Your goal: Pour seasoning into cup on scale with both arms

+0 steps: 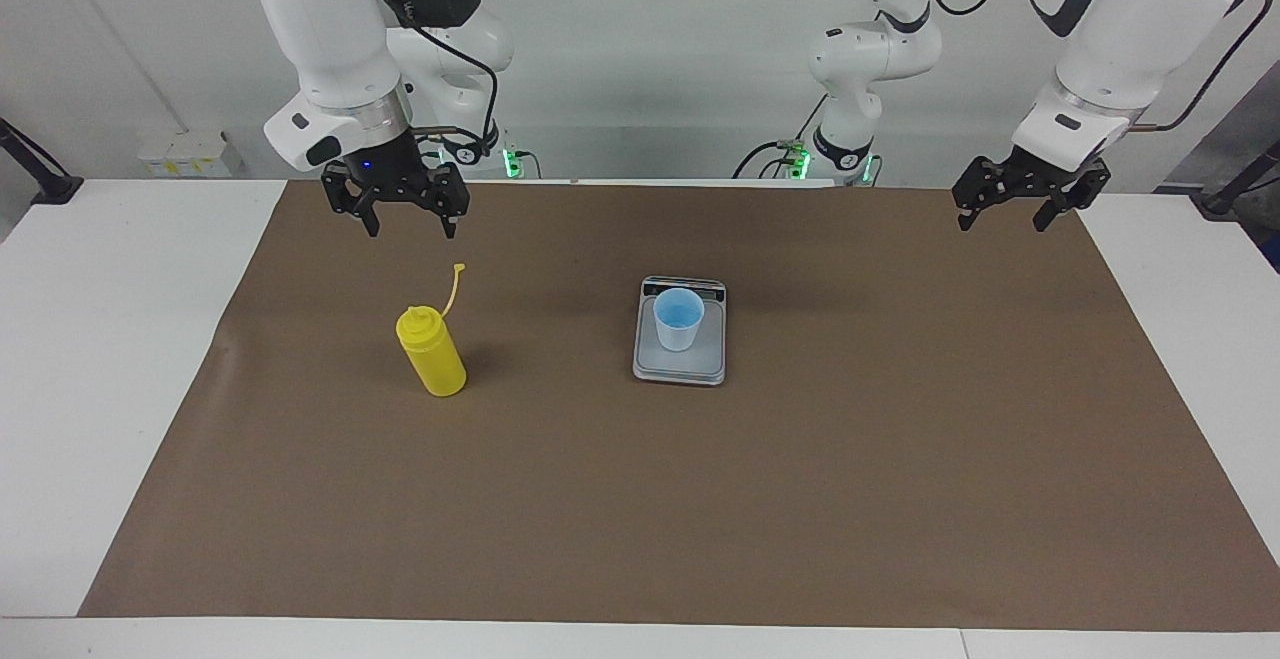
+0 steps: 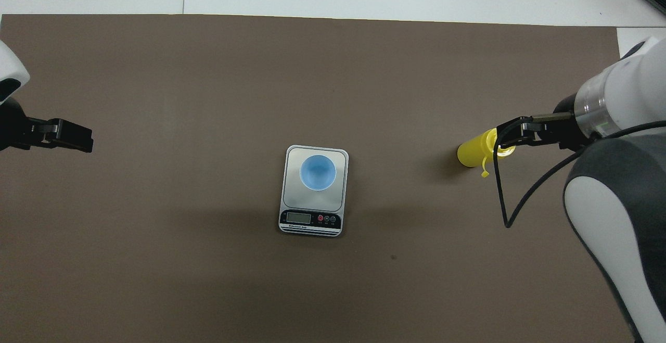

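Note:
The seasoning, a yellow squeeze bottle (image 1: 432,354) (image 2: 471,154), stands upright on the brown mat toward the right arm's end, its cap strap sticking up. My right gripper (image 1: 412,229) (image 2: 507,136) hangs open in the air, over the mat between the bottle and the robots, apart from the bottle and holding nothing. The pale blue cup (image 1: 679,319) (image 2: 317,172) stands on the grey scale (image 1: 682,369) (image 2: 312,220) at the middle of the mat. My left gripper (image 1: 1001,225) (image 2: 83,140) waits open and empty over the mat's corner at the left arm's end.
The brown mat (image 1: 700,499) covers most of the white table (image 1: 100,339). A black cable (image 2: 502,197) loops down from the right arm beside the bottle. A small white box (image 1: 190,154) sits by the wall past the right arm's end.

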Robot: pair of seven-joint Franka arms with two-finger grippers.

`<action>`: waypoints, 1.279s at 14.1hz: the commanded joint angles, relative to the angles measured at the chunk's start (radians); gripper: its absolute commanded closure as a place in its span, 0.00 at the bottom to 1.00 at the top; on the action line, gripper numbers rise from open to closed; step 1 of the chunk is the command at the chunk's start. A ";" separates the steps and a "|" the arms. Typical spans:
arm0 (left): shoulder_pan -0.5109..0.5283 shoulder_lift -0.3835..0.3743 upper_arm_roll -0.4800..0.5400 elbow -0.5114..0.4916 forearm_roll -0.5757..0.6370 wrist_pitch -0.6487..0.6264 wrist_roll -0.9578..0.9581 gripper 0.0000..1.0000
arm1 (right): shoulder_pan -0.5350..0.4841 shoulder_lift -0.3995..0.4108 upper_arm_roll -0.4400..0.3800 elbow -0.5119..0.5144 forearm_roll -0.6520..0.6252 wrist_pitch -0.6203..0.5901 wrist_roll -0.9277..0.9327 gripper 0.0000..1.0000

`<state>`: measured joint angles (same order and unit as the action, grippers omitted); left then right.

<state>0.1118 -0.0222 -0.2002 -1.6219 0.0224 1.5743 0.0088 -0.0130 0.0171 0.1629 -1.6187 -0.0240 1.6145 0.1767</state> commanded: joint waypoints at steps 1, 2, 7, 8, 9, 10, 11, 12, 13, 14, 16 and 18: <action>0.005 -0.024 0.002 -0.024 -0.012 -0.005 0.008 0.00 | -0.015 -0.045 0.006 -0.055 0.018 0.001 0.010 0.00; 0.005 -0.024 0.002 -0.024 -0.012 -0.005 0.008 0.00 | -0.015 -0.045 0.004 -0.058 0.029 0.002 0.007 0.00; 0.005 -0.024 0.002 -0.024 -0.012 -0.005 0.008 0.00 | -0.053 -0.045 0.001 -0.063 0.053 0.015 -0.084 0.00; 0.005 -0.024 0.002 -0.024 -0.012 -0.005 0.008 0.00 | -0.058 -0.045 0.001 -0.061 0.055 0.018 -0.103 0.00; 0.003 -0.024 0.002 -0.024 -0.012 -0.005 0.008 0.00 | -0.059 -0.045 0.001 -0.061 0.061 0.019 -0.108 0.00; 0.005 -0.024 0.002 -0.024 -0.010 -0.005 0.008 0.00 | -0.059 -0.045 0.001 -0.061 0.070 0.021 -0.106 0.00; 0.005 -0.024 0.002 -0.024 -0.012 -0.005 0.008 0.00 | -0.058 -0.045 0.001 -0.061 0.072 0.021 -0.096 0.00; 0.005 -0.024 0.004 -0.024 -0.012 -0.005 0.008 0.00 | -0.055 -0.045 0.001 -0.061 0.070 0.021 -0.092 0.00; 0.003 -0.024 0.004 -0.024 -0.012 -0.005 0.008 0.00 | -0.054 -0.045 0.001 -0.061 0.070 0.021 -0.080 0.00; 0.005 -0.024 0.002 -0.024 -0.012 -0.005 0.010 0.00 | -0.054 -0.045 0.001 -0.061 0.070 0.030 -0.065 0.00; 0.005 -0.024 0.002 -0.024 -0.012 -0.005 0.008 0.00 | -0.050 -0.045 0.001 -0.061 0.070 0.042 -0.062 0.00; 0.005 -0.024 0.002 -0.024 -0.012 -0.005 0.008 0.00 | -0.048 -0.045 0.000 -0.061 0.062 0.042 -0.062 0.00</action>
<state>0.1118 -0.0222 -0.2002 -1.6219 0.0224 1.5743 0.0088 -0.0579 -0.0045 0.1612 -1.6502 0.0264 1.6334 0.1041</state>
